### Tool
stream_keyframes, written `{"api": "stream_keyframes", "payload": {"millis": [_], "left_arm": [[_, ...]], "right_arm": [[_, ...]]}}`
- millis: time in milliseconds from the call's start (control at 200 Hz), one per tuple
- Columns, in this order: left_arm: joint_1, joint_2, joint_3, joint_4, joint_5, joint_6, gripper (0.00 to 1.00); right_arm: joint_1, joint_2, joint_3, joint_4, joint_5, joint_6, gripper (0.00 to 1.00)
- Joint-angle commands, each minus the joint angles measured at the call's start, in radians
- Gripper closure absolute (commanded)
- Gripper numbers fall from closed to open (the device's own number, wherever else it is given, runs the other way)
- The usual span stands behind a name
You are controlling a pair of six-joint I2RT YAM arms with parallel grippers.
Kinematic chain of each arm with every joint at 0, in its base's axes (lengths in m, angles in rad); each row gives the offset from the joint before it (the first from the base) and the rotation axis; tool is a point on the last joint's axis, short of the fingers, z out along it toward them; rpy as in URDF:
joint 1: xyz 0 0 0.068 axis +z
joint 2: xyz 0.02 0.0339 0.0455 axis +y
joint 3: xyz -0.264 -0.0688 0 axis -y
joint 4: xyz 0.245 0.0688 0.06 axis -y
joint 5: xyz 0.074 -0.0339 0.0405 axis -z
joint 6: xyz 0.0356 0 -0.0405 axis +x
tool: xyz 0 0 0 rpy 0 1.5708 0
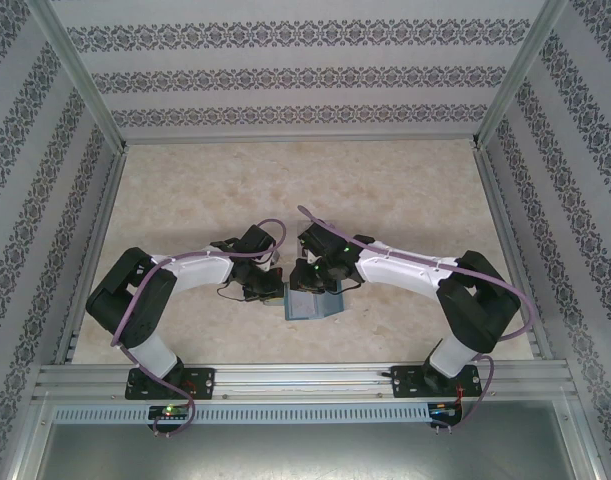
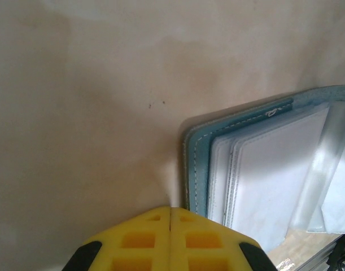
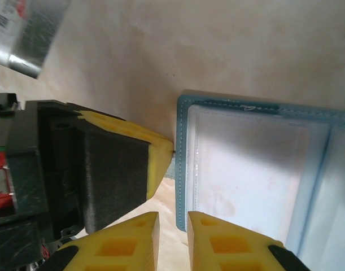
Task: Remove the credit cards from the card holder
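The teal card holder (image 1: pixel 313 305) lies open on the table between the two arms, its pale clear sleeves (image 2: pixel 268 169) facing up. I cannot make out credit cards inside the sleeves. My left gripper (image 2: pixel 170 210) is shut, with its yellow tip on the table right beside the holder's stitched left edge (image 3: pixel 182 164); it holds nothing. My right gripper (image 3: pixel 172 217) hovers over that same edge near a corner, its jaws a narrow gap apart with the holder's edge and table showing between them. A thin shiny grey rectangle with a printed label (image 3: pixel 25 34), possibly a credit card, lies farther off.
Patterned walls and metal rails (image 1: pixel 85 260) fence the beige table (image 1: pixel 305 190). Both arms crowd the front middle, and the left gripper's black body (image 3: pixel 76 169) sits close beside my right fingers. Open tabletop stretches behind the grippers.
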Motion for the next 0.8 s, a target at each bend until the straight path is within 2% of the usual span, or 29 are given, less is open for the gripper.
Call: {"api": "stream_keyframes", "payload": {"millis": [0, 590, 794], "left_arm": [[0.002, 0.008, -0.036, -0.02, -0.003, -0.009, 1.0], [0.002, 0.005, -0.036, -0.026, -0.002, 0.001, 1.0], [0.002, 0.002, -0.038, -0.028, 0.0, 0.003, 1.0]], "right_arm": [[0.015, 0.022, 0.003, -0.001, 0.007, 0.021, 0.79], [0.05, 0.12, 0.014, 0.008, 0.019, 0.03, 0.76], [0.051, 0.128, 0.021, -0.04, 0.061, 0.018, 0.71]]}}
